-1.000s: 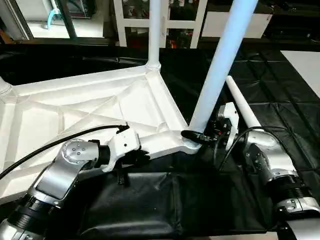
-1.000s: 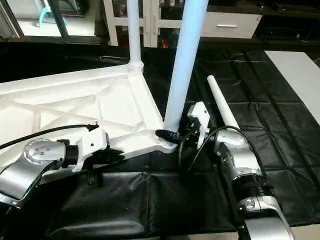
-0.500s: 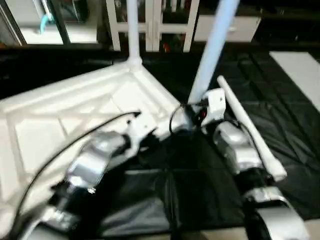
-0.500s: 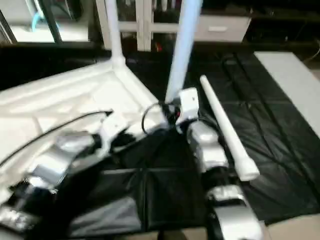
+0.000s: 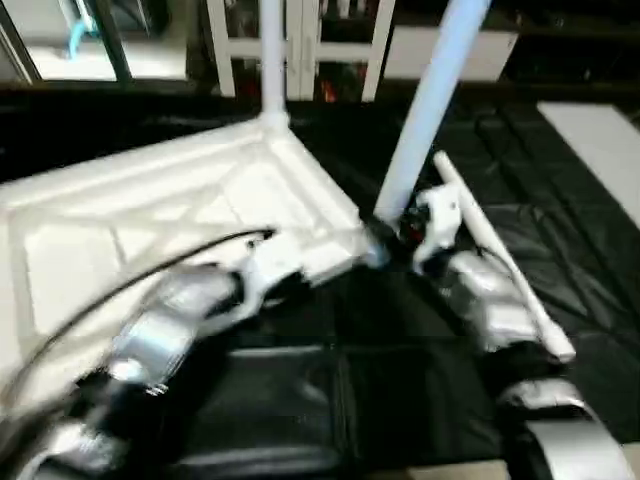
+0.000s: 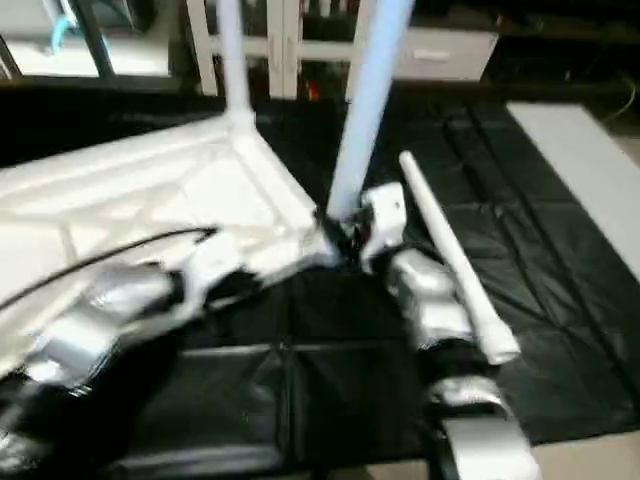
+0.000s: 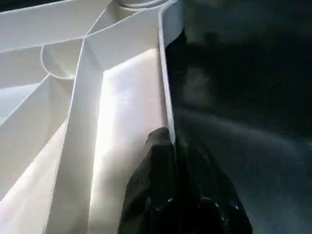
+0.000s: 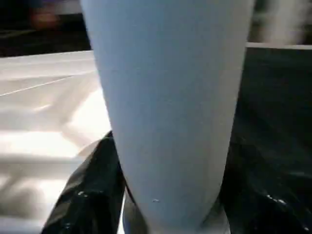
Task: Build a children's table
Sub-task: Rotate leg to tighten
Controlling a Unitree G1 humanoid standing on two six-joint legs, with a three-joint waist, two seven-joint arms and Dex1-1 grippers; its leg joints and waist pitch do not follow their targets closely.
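I have the table top lying upside down on the black sheet, ribbed underside facing up, one corner aimed toward my right gripper. A leg stands in that near corner socket with its long axis close to vertical, tilted a little so its upper end leans away and to my right, running out past the top edge of the head views. A second leg stands upright in the far corner socket, also running out of frame above. A third leg lies flat on the sheet just to the right of my right arm, its long axis running from far to near, the narrow end pointing away from me and the flared end nearest me. My right gripper sits at the base of the near standing leg, a black finger on either side of the tube, clasping it just above the socket. My left gripper is pinched closed on the thin upright rim of the table top along the near edge, one finger inside the rim and one outside. I can read no brand, label or writing on any part. The white cabinet stands behind.
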